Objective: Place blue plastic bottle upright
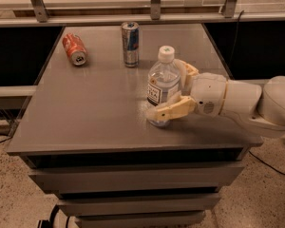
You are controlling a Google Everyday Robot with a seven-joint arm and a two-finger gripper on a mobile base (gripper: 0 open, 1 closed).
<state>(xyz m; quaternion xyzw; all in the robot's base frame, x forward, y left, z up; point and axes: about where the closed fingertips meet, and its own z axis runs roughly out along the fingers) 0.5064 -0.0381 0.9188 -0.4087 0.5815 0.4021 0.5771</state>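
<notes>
Gripper point(167, 93) loosely flanks upright, white-capped blue plastic bottle point(163, 79).

Water bottle point(164, 82) upright on table point(85, 113), right of centre. Gripper point(167, 90) straddles it from right. Slim can point(130, 44) behind-left; soda can point(74, 49) lying further left.
</notes>
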